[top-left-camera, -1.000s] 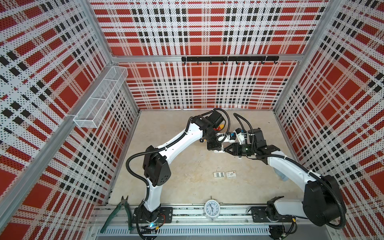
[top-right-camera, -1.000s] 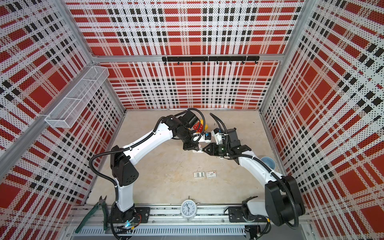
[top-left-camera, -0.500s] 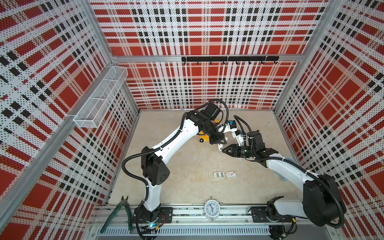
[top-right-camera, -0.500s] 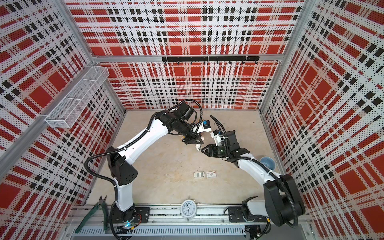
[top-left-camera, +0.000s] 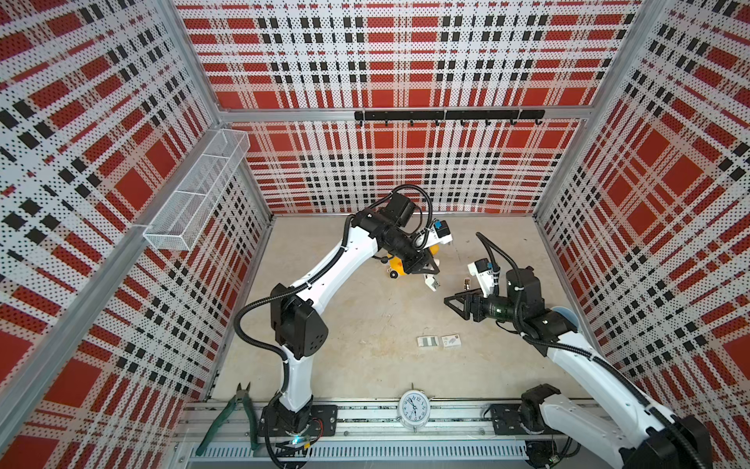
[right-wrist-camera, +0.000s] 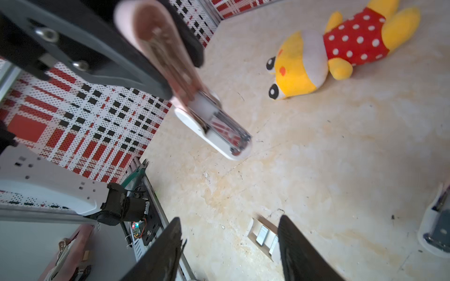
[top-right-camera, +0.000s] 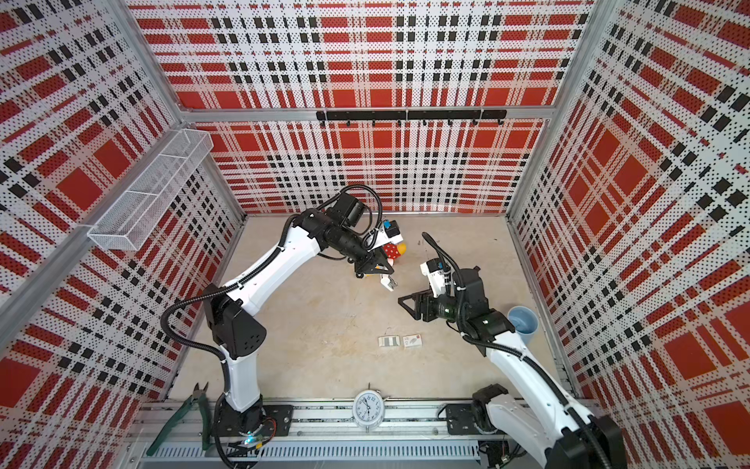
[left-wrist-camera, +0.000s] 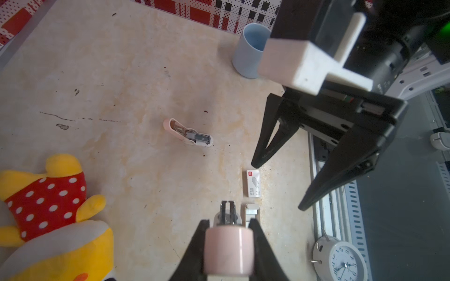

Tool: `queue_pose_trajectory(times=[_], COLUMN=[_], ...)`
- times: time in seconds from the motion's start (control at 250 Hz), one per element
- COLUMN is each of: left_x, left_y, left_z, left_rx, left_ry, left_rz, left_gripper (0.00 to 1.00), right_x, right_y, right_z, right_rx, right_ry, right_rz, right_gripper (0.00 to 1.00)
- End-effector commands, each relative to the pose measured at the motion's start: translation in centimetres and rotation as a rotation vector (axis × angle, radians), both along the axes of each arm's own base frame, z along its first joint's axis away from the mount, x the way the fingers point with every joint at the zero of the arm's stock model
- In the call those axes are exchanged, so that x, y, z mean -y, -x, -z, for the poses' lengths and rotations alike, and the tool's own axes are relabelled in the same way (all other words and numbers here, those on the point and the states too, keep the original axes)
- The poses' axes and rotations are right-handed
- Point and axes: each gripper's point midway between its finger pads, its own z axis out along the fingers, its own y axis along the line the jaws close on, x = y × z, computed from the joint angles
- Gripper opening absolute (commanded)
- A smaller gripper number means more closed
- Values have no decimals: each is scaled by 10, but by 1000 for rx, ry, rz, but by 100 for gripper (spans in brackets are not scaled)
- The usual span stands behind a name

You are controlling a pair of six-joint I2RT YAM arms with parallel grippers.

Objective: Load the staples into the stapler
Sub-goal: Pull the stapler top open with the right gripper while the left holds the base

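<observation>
The staples point(top-left-camera: 428, 341) lie in an open tray on the surface, below centre in both top views and just beside a white box point(top-left-camera: 451, 340). Near the centre, the left fingers point(left-wrist-camera: 194, 245) hold the stapler point(top-left-camera: 431, 283) clenched in the air. The right fingers point(right-wrist-camera: 168, 245) are released and empty. A thin strip could slip or snap when pinched, or be taken to the second stapler point(left-wrist-camera: 187, 135).

Light: bright, even, soft faint shadows | Top views: sharp, plaid walls point(top-left-camera: 406, 61) bowed at edges | Wrist views: nearby stapler point(left-wrist-camera: 229, 250) blurred, tabletop point(left-wrist-camera: 121, 73) sharp
</observation>
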Motion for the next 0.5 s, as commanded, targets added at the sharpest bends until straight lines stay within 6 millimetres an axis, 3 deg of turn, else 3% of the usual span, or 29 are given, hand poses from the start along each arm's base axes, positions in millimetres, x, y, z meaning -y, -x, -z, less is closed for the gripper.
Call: queue_pose_trajectory(times=[0.0, 0.248, 0.496], left_x=[9, 15, 21], left_y=[21, 43, 58], left_z=[-19, -25, -33], left_rx=[-61, -125, -183], left_ry=[74, 103, 137], left_rz=[53, 107, 154], left_gripper=[10, 10, 10], right_x=[-11, -21, -27], right_y=[1, -1, 0], right_z=[-30, -52, -52], right_rx=[121, 168, 151], right_ry=[-31, -86, -120], right_rz=[-101, -159, -197], right_gripper=[64, 64, 57])
